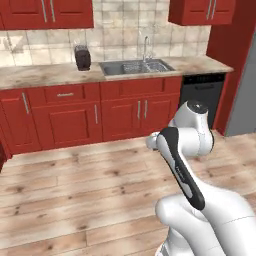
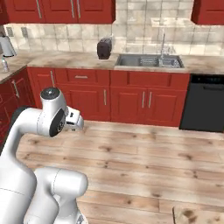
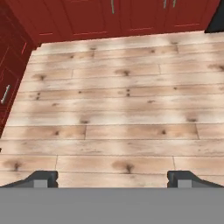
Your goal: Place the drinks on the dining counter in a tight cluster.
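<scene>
1. Facing a run of red base cabinets (image 1: 95, 117) across a light wooden plank floor (image 1: 75, 190), the white arm (image 1: 182, 172) is seen folded up close to its base in both base views.
2. The gripper (image 3: 112, 178) is shown in the hand view with its two dark finger tips (image 3: 39, 178) set wide apart at the bottom edge; nothing is held between them, and bare floor planks are seen through the gap.
3. A marbled wall counter (image 1: 45, 75) is carried on the cabinets, with a steel sink (image 1: 136, 66) and tap (image 1: 146, 47) let into it.
4. A dark toaster (image 1: 82, 57) is stood on that counter, to the left of the sink and close to it.
5. A black dishwasher (image 2: 204, 103) is fitted under the counter at the right end of the cabinet run.
6. A corner of beige-brown marbled top (image 2: 199, 215), perhaps the dining counter, is caught at the lower right edge of the right base view.
7. A clear bottle, perhaps one of the drinks, is seen on the side counter at the far left edge of the right base view.
</scene>
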